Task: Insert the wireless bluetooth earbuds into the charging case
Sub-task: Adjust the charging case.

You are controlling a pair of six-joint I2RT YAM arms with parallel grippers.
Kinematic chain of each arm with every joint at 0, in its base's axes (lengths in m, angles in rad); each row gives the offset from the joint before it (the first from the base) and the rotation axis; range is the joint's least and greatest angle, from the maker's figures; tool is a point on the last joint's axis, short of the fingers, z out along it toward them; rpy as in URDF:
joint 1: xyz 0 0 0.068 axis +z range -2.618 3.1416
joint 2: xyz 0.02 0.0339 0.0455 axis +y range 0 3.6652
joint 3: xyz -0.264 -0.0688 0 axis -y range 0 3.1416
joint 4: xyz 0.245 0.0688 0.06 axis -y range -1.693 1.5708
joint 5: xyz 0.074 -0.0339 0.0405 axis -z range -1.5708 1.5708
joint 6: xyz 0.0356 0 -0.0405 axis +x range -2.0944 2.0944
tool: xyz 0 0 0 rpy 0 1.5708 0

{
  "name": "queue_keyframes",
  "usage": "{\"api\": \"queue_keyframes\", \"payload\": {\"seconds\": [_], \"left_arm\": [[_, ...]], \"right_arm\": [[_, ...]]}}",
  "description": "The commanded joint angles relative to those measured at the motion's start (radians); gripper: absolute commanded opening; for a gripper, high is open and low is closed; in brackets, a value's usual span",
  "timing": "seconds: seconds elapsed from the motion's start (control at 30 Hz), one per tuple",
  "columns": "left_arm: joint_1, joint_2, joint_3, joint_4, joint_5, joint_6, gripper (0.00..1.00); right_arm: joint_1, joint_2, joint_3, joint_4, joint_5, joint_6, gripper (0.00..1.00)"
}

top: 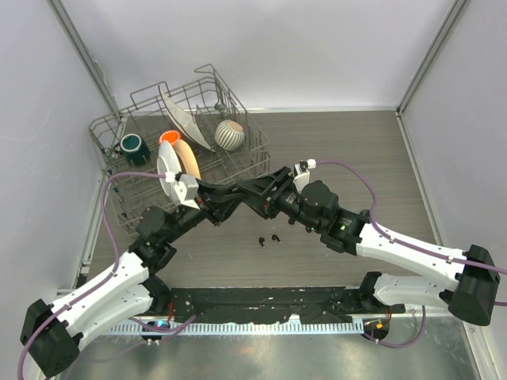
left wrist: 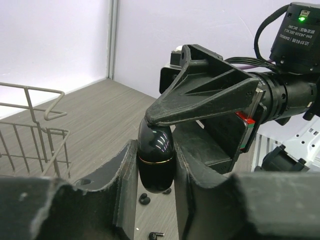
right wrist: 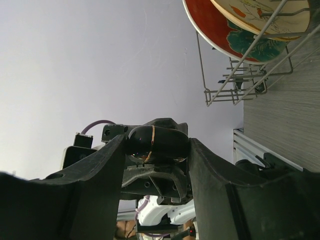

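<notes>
The charging case is glossy black with a thin gold seam and its lid is shut. It stands upright between the fingers of my left gripper, which is shut on its lower half above the table. My right gripper meets it from the other side. One of its fingers presses on the lid, and the case fills the gap between its fingertips. In the top view both grippers meet and hide the case. Two black earbuds lie on the table below; they also show in the left wrist view.
A wire dish rack stands at the back left. It holds plates, an orange bowl, a green mug and a ribbed white cup. It also shows in the left wrist view. Grey walls enclose the wooden table.
</notes>
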Motion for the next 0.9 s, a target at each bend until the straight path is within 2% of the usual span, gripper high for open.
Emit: {"api": "queue_keyframes", "payload": {"seconds": [0.0, 0.13, 0.27, 0.43, 0.5, 0.57, 0.63, 0.73, 0.8, 0.87], "left_arm": [[-0.007, 0.005, 0.032, 0.051, 0.041, 0.008, 0.29], [-0.007, 0.005, 0.031, 0.048, 0.042, 0.003, 0.27], [-0.007, 0.008, 0.032, 0.046, 0.044, 0.003, 0.39], [-0.007, 0.013, 0.035, 0.046, 0.043, 0.003, 0.43], [-0.007, 0.015, 0.035, 0.050, 0.044, 0.002, 0.39], [-0.005, 0.018, 0.035, 0.050, 0.044, 0.003, 0.28], [-0.007, 0.019, 0.037, 0.050, 0.044, 0.005, 0.27], [-0.005, 0.024, 0.037, 0.051, 0.049, 0.005, 0.30], [-0.005, 0.024, 0.035, 0.051, 0.052, 0.002, 0.40], [-0.005, 0.027, 0.037, 0.051, 0.053, 0.003, 0.41]], "right_arm": [[0.003, -0.010, 0.024, 0.027, 0.022, 0.010, 0.01], [0.003, -0.013, 0.021, 0.034, 0.017, 0.011, 0.01], [0.003, -0.014, 0.021, 0.043, 0.018, 0.013, 0.01], [0.003, -0.014, 0.021, 0.053, 0.014, 0.016, 0.01], [0.002, -0.014, 0.018, 0.055, 0.014, 0.019, 0.01], [0.003, -0.013, 0.013, 0.063, 0.012, 0.027, 0.01], [0.003, -0.014, 0.004, 0.076, 0.008, 0.031, 0.01], [0.003, -0.011, 0.006, 0.083, 0.002, 0.036, 0.01], [0.002, -0.010, 0.004, 0.095, -0.006, 0.043, 0.01], [0.003, -0.007, 0.003, 0.110, -0.018, 0.056, 0.01]]}}
